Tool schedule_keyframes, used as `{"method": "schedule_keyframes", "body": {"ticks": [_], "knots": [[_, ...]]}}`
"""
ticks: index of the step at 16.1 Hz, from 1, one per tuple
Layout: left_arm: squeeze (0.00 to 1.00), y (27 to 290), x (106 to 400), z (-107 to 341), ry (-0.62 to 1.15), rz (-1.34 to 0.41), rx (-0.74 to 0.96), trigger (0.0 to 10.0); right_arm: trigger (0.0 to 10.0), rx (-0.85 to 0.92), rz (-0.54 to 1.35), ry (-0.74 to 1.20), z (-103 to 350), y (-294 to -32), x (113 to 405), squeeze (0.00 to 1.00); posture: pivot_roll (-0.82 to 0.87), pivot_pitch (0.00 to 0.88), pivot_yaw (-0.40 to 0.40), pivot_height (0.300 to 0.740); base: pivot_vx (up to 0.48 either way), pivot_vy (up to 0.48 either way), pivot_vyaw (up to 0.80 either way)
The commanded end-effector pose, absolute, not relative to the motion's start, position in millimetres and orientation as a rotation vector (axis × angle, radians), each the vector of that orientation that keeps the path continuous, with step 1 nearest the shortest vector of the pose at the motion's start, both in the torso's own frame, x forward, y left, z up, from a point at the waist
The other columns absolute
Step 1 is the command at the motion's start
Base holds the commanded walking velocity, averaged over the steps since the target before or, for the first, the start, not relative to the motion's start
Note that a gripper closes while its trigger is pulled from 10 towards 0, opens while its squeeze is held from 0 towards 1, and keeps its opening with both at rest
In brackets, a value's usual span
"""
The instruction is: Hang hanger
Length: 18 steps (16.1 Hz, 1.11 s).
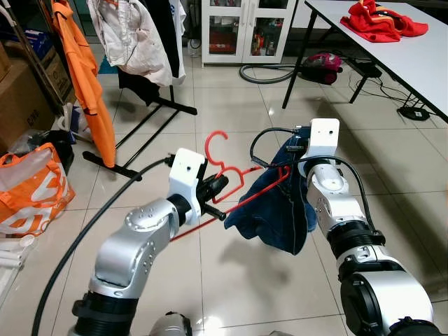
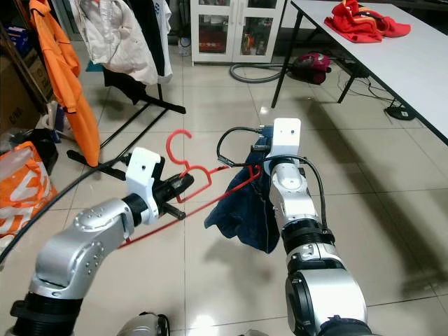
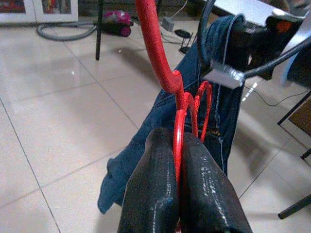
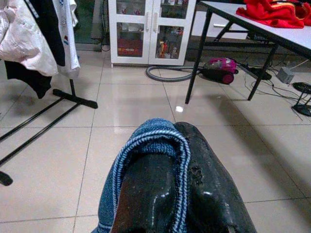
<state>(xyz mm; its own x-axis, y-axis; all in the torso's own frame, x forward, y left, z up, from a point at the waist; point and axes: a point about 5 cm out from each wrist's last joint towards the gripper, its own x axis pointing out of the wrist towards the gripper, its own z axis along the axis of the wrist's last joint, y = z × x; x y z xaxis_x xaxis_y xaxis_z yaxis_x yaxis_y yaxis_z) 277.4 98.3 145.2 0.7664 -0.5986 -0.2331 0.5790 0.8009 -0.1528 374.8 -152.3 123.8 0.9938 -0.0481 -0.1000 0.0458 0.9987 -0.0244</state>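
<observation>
A red wire hanger [image 1: 231,183] is held in the air in front of me, hook [image 1: 213,145] pointing up. My left gripper [image 1: 218,186] is shut on it just below the hook, and the left wrist view shows the two black fingers [image 3: 155,194] pinching the red wire [image 3: 179,141]. Dark blue jeans [image 1: 280,206] hang from my right gripper. My right gripper [image 1: 297,150] is shut on the jeans' waistband, and the right wrist view shows the denim edge [image 4: 155,141] folded over one finger [image 4: 209,184].
A black clothes rack [image 1: 150,112] with an orange garment [image 1: 84,77] and white clothes [image 1: 133,35] stands at the back left. An orange bag [image 1: 31,185] sits on the left floor. A white table [image 1: 399,49] with red cloth [image 1: 381,19] is at the right. A white cabinet [image 1: 248,28] stands behind.
</observation>
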Motion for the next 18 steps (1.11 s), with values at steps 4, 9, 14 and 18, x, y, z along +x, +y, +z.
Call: {"method": "schedule_keyframes", "body": {"ticks": [4,9,14,18], "knots": [[0.00,91.3,269.3,156.3,0.258,-0.730,0.012,10.0,10.0,-0.034,-0.069,0.052,136.1,-156.2,379.9,0.00,0.06,0.040,-0.054,0.740,0.000,0.000,0.00],[0.00,91.6,271.8,159.1,0.234,-0.711,0.075,10.0,10.0,-0.010,-0.069,0.052,137.0,-152.1,380.7,0.00,0.07,0.047,-0.048,0.740,0.000,0.000,0.00],[0.00,77.8,294.6,149.9,0.123,-0.490,0.204,10.0,10.0,0.076,-0.071,0.044,143.1,-137.3,377.9,0.00,0.04,0.056,-0.045,0.740,0.000,0.000,0.00],[0.00,82.7,306.4,167.6,-0.052,-0.358,0.209,10.0,10.0,0.112,-0.105,0.066,144.2,-141.2,375.7,0.00,0.03,0.054,-0.047,0.740,0.000,0.000,0.00]]}}
